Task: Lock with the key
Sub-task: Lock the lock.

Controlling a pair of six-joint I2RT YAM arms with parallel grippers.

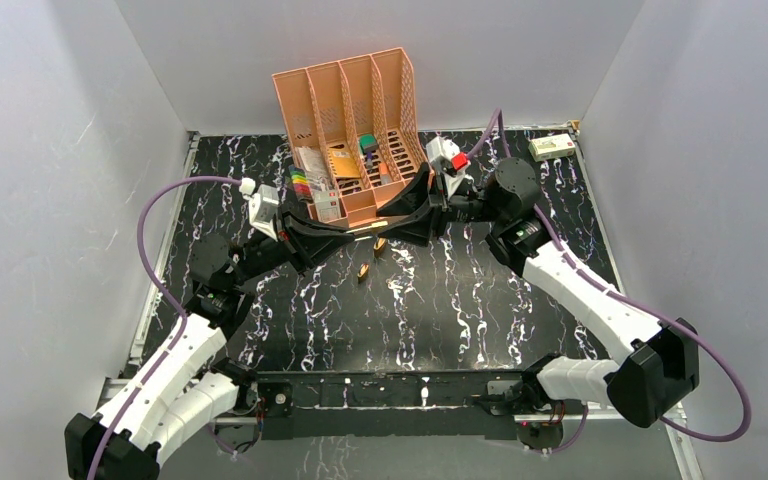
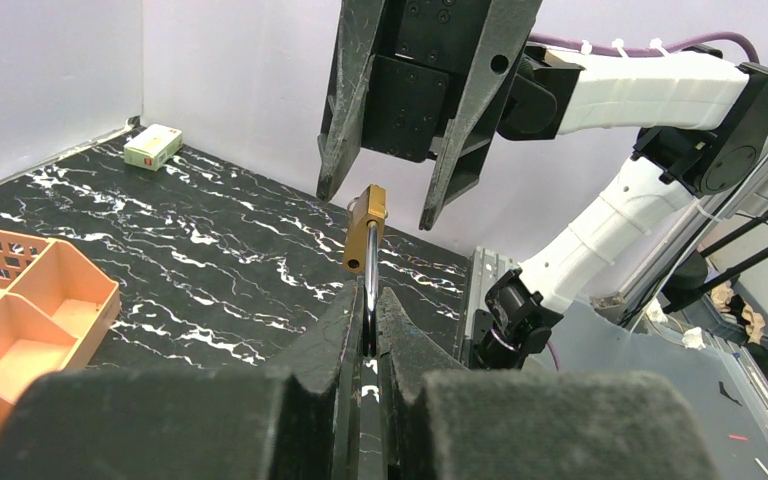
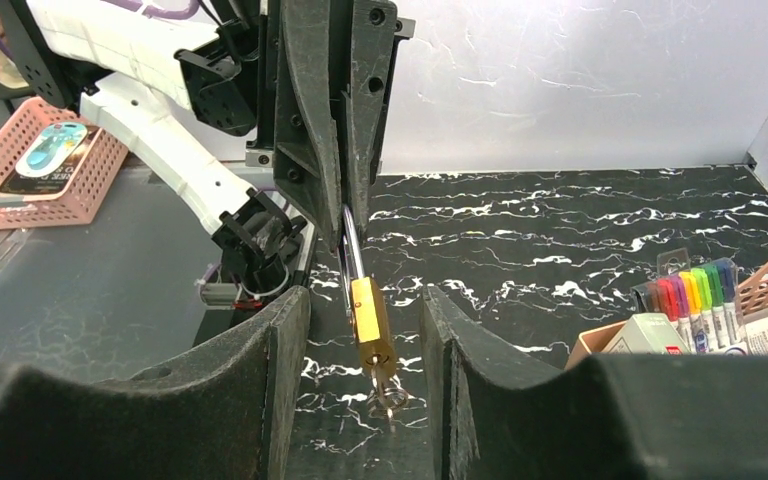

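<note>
A small brass padlock (image 3: 370,325) hangs in mid-air, held by its steel shackle (image 2: 371,285). My left gripper (image 2: 370,300) is shut on that shackle; it also shows from the front in the right wrist view (image 3: 332,170). The key (image 3: 388,398), thin and silvery with a small ring, sticks out of the padlock's keyhole end. My right gripper (image 3: 365,305) is open, its fingers on either side of the padlock body and key without touching them. From above, the two grippers meet nose to nose, left (image 1: 352,234) and right (image 1: 392,226). The key is hidden in the left wrist view.
Two more small brass padlocks (image 1: 380,244) (image 1: 362,272) lie on the black marbled table (image 1: 460,310). An orange file organizer (image 1: 350,130) stands just behind the grippers, with coloured markers (image 1: 300,183) beside it. A small box (image 1: 552,147) sits at the far right corner.
</note>
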